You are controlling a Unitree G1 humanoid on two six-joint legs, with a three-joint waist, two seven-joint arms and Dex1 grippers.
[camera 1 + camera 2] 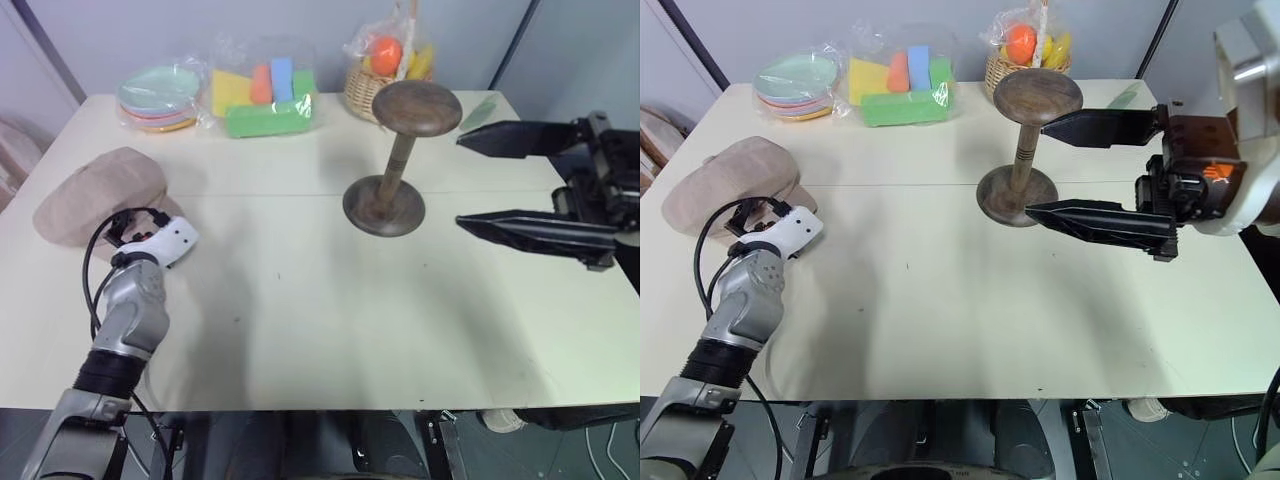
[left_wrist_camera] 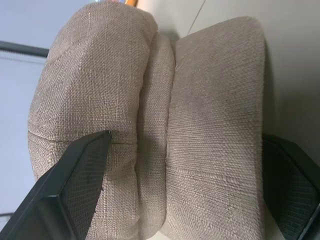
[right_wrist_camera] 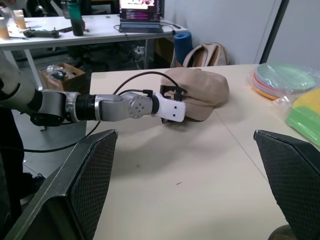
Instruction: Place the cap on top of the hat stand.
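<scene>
Spread wide and gripping nothing, my left gripper point(image 2: 175, 165) is bracketing the cap point(image 1: 100, 195) at the table's point(image 1: 330, 310) left edge, brim nearest, the stand point(image 1: 400, 160) lying well right.

**Cap still on the table, stand bare**

The cap point(image 1: 728, 182) sits at the table's point(image 1: 940, 320) left edge with the left gripper point(image 1: 752, 212) right against it. The hat stand point(image 1: 1028, 150) is upright mid-table, right gripper point(image 1: 1072, 170) spread wide just beside it.
</scene>
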